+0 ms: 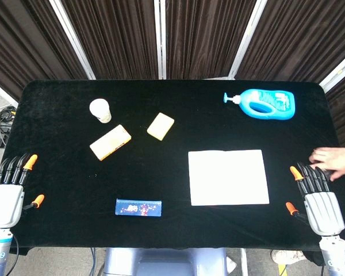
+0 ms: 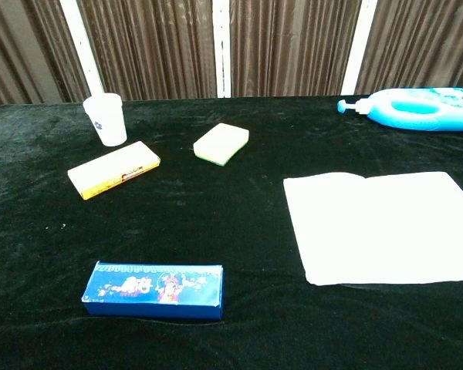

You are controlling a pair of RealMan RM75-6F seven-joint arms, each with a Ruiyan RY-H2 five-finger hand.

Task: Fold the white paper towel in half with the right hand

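White cup (image 1: 100,110), yellow case (image 1: 110,142), sponge (image 1: 160,126), blue box (image 1: 138,207), blue bottle (image 1: 266,104) lying flat.

Dark pleated curtains (image 1: 121,34) w/ white strips (image 1: 159,37) behind; grey floor (image 1: 46,261).

Both hands (image 1: 6,198) (image 1: 321,204) flat (fingers apart)

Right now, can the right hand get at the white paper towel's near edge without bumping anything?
Probably yes. The right hand hovers open just beyond the paper towel, with only bare black table between them. The blue bottle lies well behind the towel.
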